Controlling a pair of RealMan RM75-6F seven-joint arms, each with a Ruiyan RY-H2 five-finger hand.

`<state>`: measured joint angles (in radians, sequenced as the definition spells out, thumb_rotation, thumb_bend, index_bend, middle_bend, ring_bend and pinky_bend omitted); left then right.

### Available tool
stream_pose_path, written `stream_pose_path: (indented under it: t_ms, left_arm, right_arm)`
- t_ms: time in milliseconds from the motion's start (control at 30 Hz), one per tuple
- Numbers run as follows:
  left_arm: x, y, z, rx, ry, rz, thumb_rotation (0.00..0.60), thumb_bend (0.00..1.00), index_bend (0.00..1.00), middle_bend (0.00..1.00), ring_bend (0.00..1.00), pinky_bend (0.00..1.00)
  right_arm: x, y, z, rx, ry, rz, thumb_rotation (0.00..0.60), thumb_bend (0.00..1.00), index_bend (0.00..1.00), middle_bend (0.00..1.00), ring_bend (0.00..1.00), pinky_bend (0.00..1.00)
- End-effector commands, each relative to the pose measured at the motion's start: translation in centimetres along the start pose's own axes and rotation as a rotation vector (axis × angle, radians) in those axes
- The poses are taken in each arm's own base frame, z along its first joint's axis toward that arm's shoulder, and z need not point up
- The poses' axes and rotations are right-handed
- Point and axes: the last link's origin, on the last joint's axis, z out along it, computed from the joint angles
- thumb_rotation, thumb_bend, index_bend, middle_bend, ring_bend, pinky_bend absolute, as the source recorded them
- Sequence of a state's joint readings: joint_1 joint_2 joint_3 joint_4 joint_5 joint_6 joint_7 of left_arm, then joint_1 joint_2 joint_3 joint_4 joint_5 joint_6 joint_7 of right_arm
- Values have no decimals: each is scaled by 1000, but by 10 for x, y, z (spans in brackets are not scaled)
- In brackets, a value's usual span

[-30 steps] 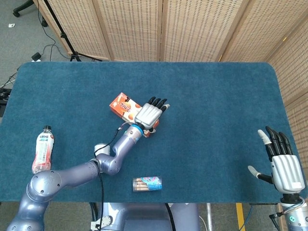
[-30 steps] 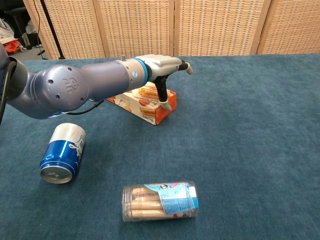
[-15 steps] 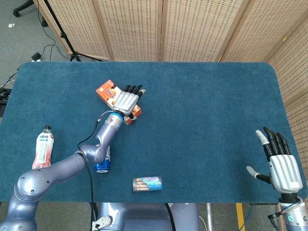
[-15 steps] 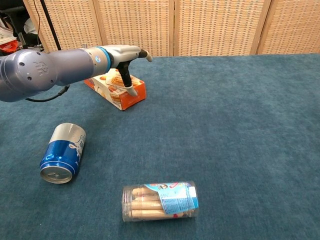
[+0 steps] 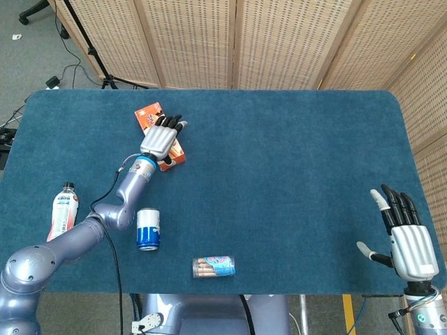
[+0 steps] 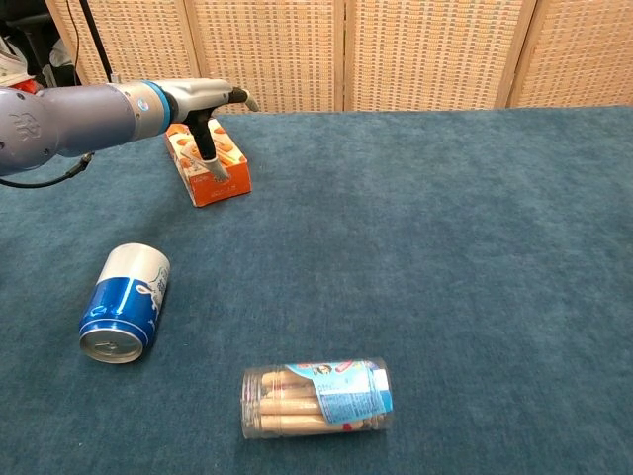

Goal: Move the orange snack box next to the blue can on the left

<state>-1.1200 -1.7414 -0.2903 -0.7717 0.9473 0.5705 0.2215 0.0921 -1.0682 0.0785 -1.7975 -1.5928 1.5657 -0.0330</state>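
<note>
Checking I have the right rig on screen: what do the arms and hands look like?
The left arm is glossy blue-grey metal with rounded joints, a bright blue ring at the wrist and a thin black cable alongside. The left hand and right hand have silver ribbed backs and black fingers; the right thumb is pale.

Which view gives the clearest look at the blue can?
The chest view: the blue can lies on its side close to the camera, with its silver end and label visible. The head view shows it from above, small, beside the left arm.
</note>
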Motion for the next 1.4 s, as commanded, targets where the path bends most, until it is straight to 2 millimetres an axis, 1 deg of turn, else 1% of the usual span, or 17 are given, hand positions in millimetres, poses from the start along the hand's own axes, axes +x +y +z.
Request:
stream_pose_path:
  t_ms: [33,67,133,233,300,433,533,633,700,800,900,1000,1133,1300,1400]
  left_arm:
    - [12,-4,-16,-83,35,28,600,297,132,0,0,0]
    - [15,-6,-20,-101,40,35,600,367,132,0,0,0]
    - [22,-9,-27,-130,45,48,600,572,132,0,0,0]
    - [33,-15,-33,-156,54,98,600,784,135,0,0,0]
    - [33,-15,-32,-159,45,116,600,859,147,0,0,0]
    - [26,-1,-23,-163,13,108,600,970,193,0,0,0]
    - [21,11,-14,-161,-4,107,600,1000,259,4,0,0]
    - [17,23,-4,-150,-16,97,600,1000,291,23,0,0]
    - [15,28,1,-141,-21,105,600,1000,303,36,1,0]
    - [7,34,8,-128,-39,125,600,1000,334,92,39,4]
    - [-2,35,11,-111,-74,136,600,1000,369,134,77,47]
    - [-7,28,13,-83,-99,152,600,1000,393,154,94,71]
    - [-11,7,11,-30,-145,129,600,1000,397,158,97,120]
    - [-11,-11,2,-11,-181,104,600,1000,398,169,114,130]
    - [-8,-22,-10,-15,-185,120,600,1000,398,193,149,172]
  right_arm:
    - [0,0,0,0,0,0,600,0,0,0,0,0]
    - [0,0,0,1,-1,1,600,0,0,0,0,0]
    - [0,0,0,3,-3,1,600,0,0,0,0,0]
    - [0,-2,-1,10,-8,4,600,0,0,0,0,0]
    - [-1,-3,-1,13,-9,4,600,0,0,0,0,0]
    - [-1,-4,-1,18,-13,5,600,0,0,0,0,0]
    - [-1,-4,-1,17,-12,4,600,0,0,0,0,0]
    - [-1,-3,-1,15,-13,4,600,0,0,0,0,0]
    - [-1,-3,-1,13,-13,4,600,0,0,0,0,0]
    - [-1,-2,0,10,-14,5,600,0,0,0,0,0]
    - [-1,-1,1,2,-13,7,600,0,0,0,0,0]
    - [0,0,2,0,-11,10,600,0,0,0,0,0]
    - [-1,-1,2,6,-16,11,600,0,0,0,0,0]
    - [1,-1,0,9,-10,14,600,0,0,0,0,0]
    - [1,-2,-1,11,-8,15,600,0,0,0,0,0]
